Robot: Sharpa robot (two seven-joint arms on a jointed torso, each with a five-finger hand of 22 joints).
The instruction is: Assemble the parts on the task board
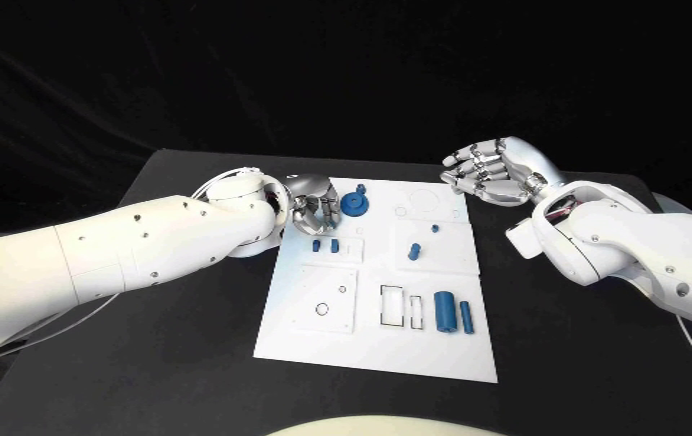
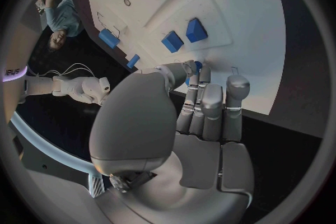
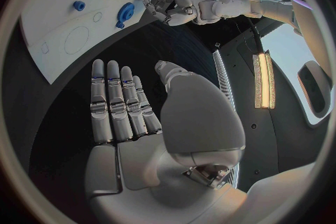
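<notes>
Left hand (image 1: 313,203), fingers curled, reaches the board (image 1: 361,341) at its 10 o'clock corner, fingertips (image 2: 198,75) on or beside the blue gear (image 1: 355,204); whether it grips is unclear. Right hand (image 1: 495,170) hovers open, empty, off the 2 o'clock corner. Risk: a shallow grip could let the gear slip. Nearby pegs (image 1: 326,246) crowd the approach.

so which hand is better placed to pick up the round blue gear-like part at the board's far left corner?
Left. The left hand is right beside the round blue gear-like part; the right hand hovers open off the white task board.
</notes>
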